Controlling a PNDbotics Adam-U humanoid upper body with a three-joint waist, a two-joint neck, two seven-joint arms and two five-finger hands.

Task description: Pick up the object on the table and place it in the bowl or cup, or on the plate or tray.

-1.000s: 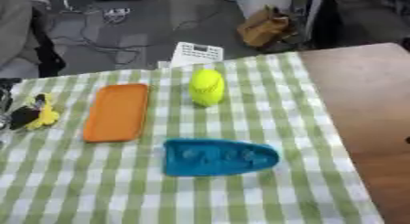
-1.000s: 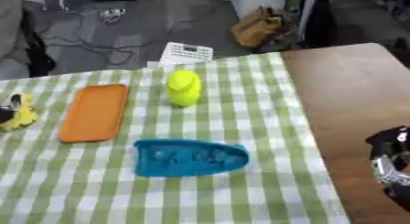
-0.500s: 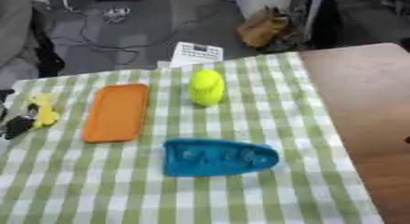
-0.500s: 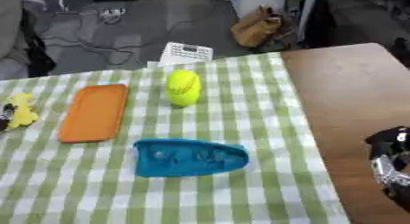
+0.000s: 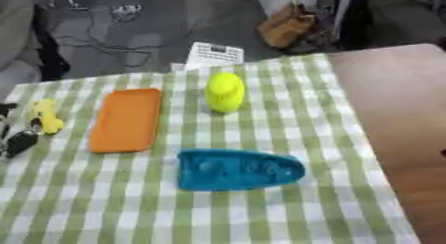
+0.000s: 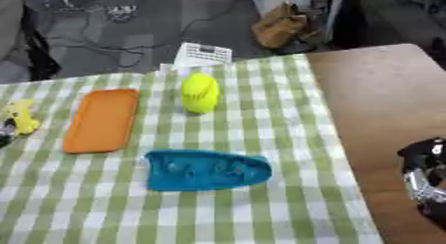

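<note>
Left eye view: small yellow object (image 5: pixel 45 116), hand-held (image 5: pixel 19 141).

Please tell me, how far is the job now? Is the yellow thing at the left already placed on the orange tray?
Not yet placed. Nothing lies on the orange tray. The small yellow object is at the left robot hand, left of the tray; whether the fingers hold it I cannot tell. Left to do: carry it onto the tray. The right robot hand shows at the lower right, away from everything.
</note>
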